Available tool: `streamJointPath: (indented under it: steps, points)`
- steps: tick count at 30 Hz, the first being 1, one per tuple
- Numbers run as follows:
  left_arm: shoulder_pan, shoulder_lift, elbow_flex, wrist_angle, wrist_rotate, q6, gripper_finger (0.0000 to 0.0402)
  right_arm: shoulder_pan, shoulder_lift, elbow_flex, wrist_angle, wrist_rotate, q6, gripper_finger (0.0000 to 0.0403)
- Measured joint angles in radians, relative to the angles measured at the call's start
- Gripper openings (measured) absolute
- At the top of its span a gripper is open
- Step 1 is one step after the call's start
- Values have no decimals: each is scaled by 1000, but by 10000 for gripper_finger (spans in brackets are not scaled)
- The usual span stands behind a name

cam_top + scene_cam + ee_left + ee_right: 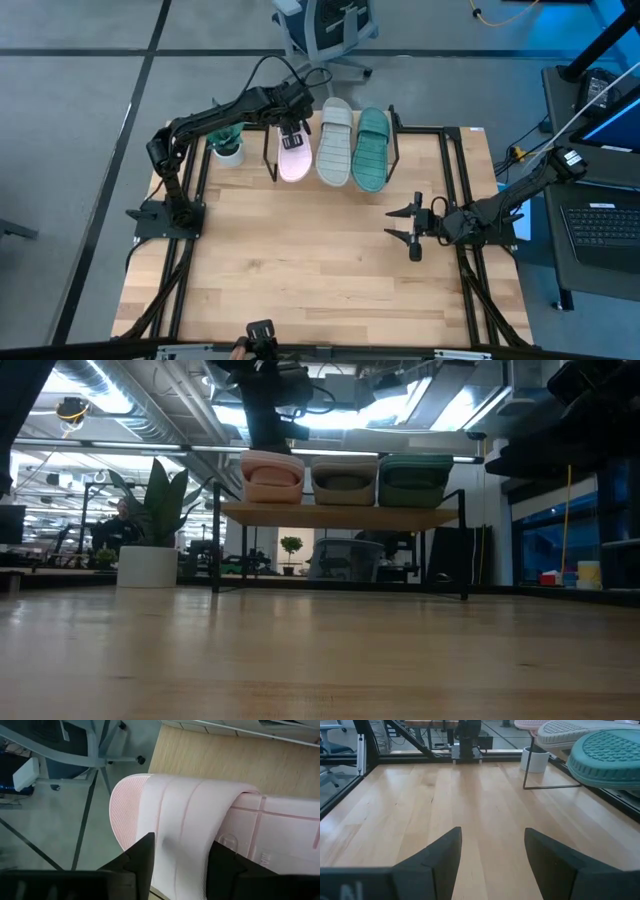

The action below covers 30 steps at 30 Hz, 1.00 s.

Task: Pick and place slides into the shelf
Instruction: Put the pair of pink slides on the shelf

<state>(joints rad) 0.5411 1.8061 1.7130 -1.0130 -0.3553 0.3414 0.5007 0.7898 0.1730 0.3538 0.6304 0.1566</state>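
Note:
Three slides lie side by side on the shelf [340, 515] at the table's far side: a pale pink one [294, 160] on the left, a light grey one [334, 143] in the middle, a teal one [372, 150] on the right. My left gripper [292, 133] hangs over the pink slide [190, 815], slanting down and open, with the slide's wide strap [180, 805] showing between its fingers. My right gripper [412, 228] waits open well above the table's right side, with nothing between its fingers [492, 855]. My left gripper stands open with one finger [142, 855] on each side of a stretch of the pink slide's strap. I cannot tell whether either finger touches the strap. The slide lies flat on the shelf top.
A white pot with a green plant [228, 150] stands left of the shelf, close to my left arm. Black frame rails [455, 170] run along the table's sides. The wooden tabletop [300, 260] spreads bare in front of the shelf. An office chair [325, 25] stands beyond the far edge.

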Motion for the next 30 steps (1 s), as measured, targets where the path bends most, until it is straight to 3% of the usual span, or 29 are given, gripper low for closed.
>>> streamJointPath:
  steps: [14,30]
  points:
    - [-28,-15,55,-25,70,10,134,0,0,0,0,0,0,218]
    - [-34,-17,57,-74,40,35,134,0,0,0,1,-4,0,218]
